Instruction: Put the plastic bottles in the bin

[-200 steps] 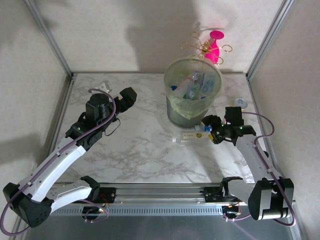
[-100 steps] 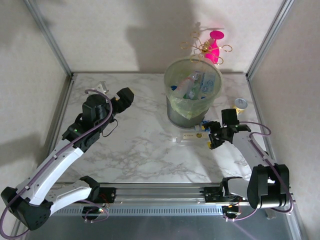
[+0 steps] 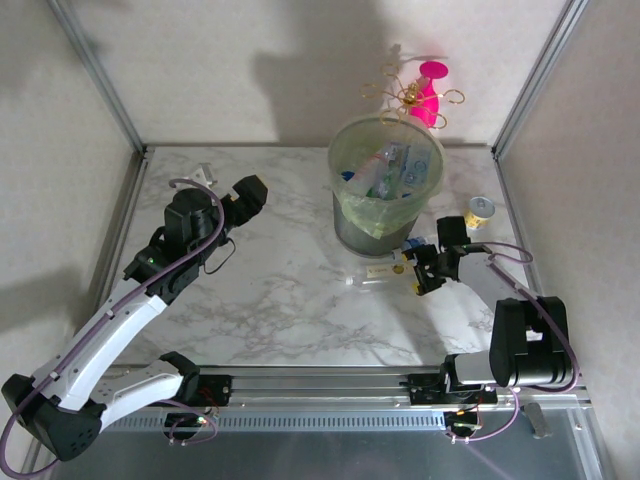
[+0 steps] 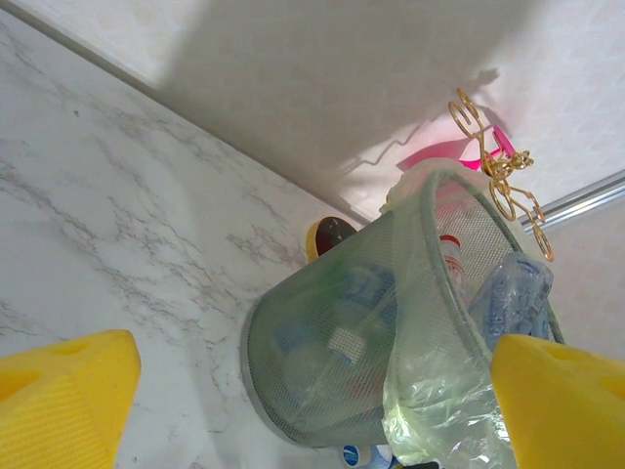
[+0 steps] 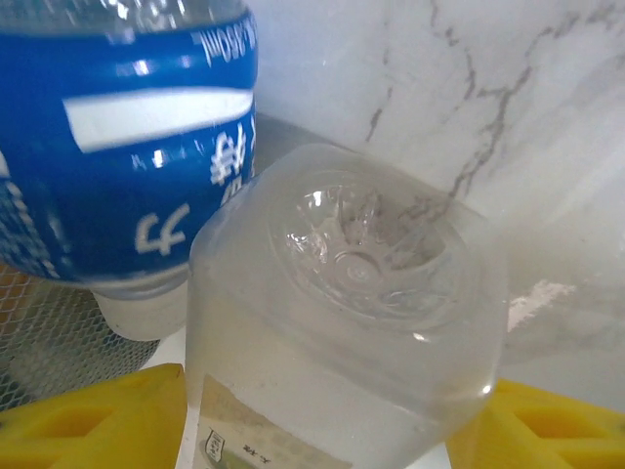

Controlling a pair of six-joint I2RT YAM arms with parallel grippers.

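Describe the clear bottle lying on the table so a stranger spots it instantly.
Find the round green-grey bin on the marble table. Just in front of its base lies a clear bottle on its side. Its label is pale, unlike the blue-labelled bottle beside it.

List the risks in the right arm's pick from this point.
1. The right jaws straddle only the base end of the clear bottle lying on the table; gripped there, it may pivot or slip during the lift.
2. The blue-labelled bottle lies right beside it and could be knocked rolling.
3. The bin looks well filled; a bottle dropped in might bounce out.
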